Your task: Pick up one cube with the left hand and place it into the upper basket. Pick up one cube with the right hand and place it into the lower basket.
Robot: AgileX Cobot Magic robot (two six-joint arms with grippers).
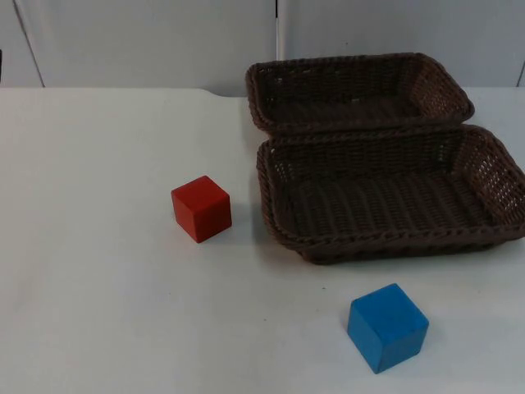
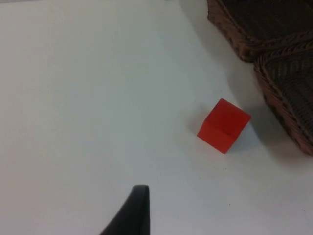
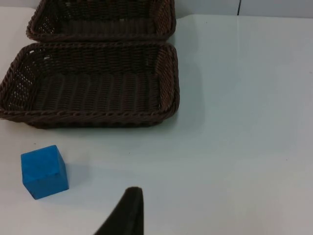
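Observation:
A red cube (image 1: 201, 208) sits on the white table left of the two brown wicker baskets. A blue cube (image 1: 387, 327) lies near the front edge, in front of the lower basket (image 1: 394, 246). The upper basket (image 1: 344, 60) stands behind it, touching it; both are empty. In the left wrist view my left gripper (image 2: 139, 198) hovers well short of the red cube (image 2: 224, 125), nothing in it. In the right wrist view my right gripper (image 3: 129, 200) hangs to the side of the blue cube (image 3: 44, 171), apart from it.
The grey partition wall (image 1: 148, 41) closes the table at the back. Bare white table top (image 1: 90, 271) stretches left of the red cube. The lower basket's rim (image 3: 98, 116) lies between the blue cube and the upper basket (image 3: 98, 36).

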